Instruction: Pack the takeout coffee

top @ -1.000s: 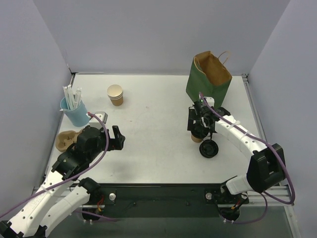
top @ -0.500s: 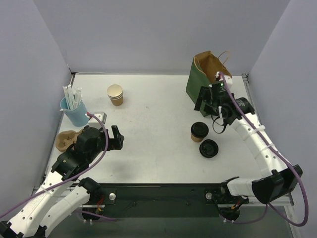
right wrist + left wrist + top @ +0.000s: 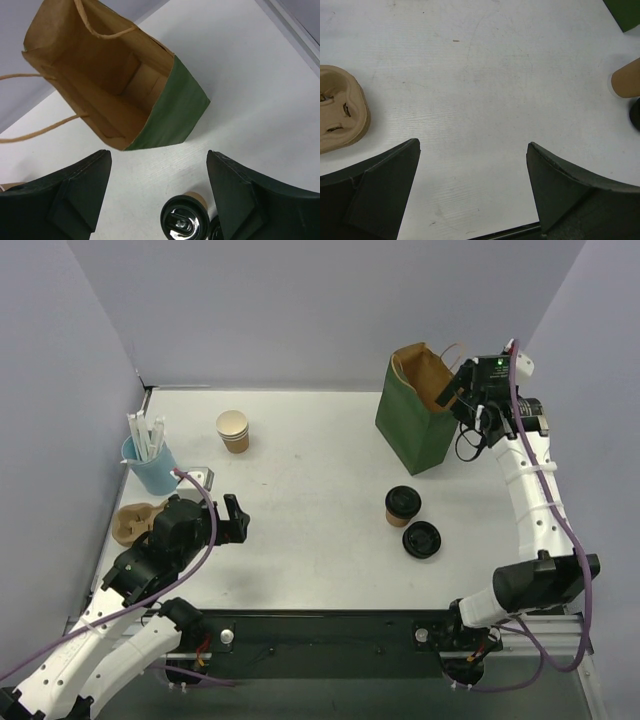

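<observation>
Beside the top edge of the green bag (image 3: pixel 412 430), the right gripper (image 3: pixel 455 390) now hangs with its jaws wide apart and nothing between them. One second ago it was low over the coffee cup (image 3: pixel 402 504). The cup stands on the table just beside a loose black lid (image 3: pixel 421 539), not yet packed. The left gripper (image 3: pixel 236 518) is spread and empty.

The coffee cup (image 3: pixel 402 505) is a small brown paper cup closed with a round black lid (image 3: pixel 183 222). It stands upright on the white table (image 3: pixel 320 470), right of centre. Nothing grips or touches it from above. It sits in front of the green bag (image 3: pixel 415 425), apart from it, and just beside a separate loose lid (image 3: pixel 422 539).
</observation>
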Motion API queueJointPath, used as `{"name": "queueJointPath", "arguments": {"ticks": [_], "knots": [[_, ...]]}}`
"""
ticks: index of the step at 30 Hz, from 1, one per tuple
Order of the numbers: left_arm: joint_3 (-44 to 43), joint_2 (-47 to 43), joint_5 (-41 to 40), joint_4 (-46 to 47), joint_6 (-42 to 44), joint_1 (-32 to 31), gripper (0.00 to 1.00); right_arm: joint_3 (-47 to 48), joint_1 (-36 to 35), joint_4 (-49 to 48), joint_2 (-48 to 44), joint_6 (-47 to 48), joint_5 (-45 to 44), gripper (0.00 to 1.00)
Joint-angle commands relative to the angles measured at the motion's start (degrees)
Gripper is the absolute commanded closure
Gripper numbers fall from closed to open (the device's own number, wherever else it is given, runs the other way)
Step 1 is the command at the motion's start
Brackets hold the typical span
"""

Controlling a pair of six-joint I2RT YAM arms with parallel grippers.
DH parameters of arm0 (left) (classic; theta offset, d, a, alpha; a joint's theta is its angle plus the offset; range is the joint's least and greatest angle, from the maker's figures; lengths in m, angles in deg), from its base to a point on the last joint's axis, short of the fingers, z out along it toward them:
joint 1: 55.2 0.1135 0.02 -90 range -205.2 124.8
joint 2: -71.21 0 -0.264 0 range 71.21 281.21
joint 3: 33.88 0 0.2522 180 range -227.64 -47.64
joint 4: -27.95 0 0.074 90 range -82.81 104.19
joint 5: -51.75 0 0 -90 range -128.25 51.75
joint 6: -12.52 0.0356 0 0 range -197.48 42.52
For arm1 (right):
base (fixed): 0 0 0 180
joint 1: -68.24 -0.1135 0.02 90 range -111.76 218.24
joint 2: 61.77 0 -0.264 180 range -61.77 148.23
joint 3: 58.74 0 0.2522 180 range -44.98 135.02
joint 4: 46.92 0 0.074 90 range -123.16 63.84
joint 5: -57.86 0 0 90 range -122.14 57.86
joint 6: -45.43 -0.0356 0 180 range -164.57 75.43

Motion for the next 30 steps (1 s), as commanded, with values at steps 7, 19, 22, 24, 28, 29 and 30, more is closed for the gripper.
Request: {"name": "queueJointPath", "arguments": {"ticks": [7, 19, 22, 24, 28, 29, 30], "knots": [[-0.1, -0.1, 0.1, 1.2, 0.4, -0.4, 0.03, 7.1, 3.6, 1.5, 11.7, -3.2, 2.8, 0.35], [-0.1, -0.9, -0.3, 1.1, 0.2, -0.5, 0.03, 11.9, 2.4, 1.3, 14.9, 1.9, 13.1, 0.95], [-0.1, -1.0, -0.3, 1.1, 0.2, -0.5, 0.03, 13.3, -0.6, 2.9, 15.3, 4.5, 14.1, 1.00], [-0.2, -1.0, -0.4, 1.1, 0.2, -0.5, 0.03, 12.8, -3.2, 2.9, 14.5, 4.6, 13.8, 1.00], [-0.2, -1.3, -1.7, 0.4, -0.2, -0.5, 0.03, 12.2, -6.9, 2.8, 12.8, 3.3, 15.3, 1.00], [-0.3, -1.4, -1.9, 0.2, -0.3, -0.5, 0.03, 12.0, -7.5, 2.6, 12.3, 2.8, 16.1, 1.00], [-0.3, -1.6, -2.6, 0.2, -0.5, -0.6, 0.03, 11.4, -8.9, 2.4, 11.7, 2.4, 16.8, 1.00]]}}
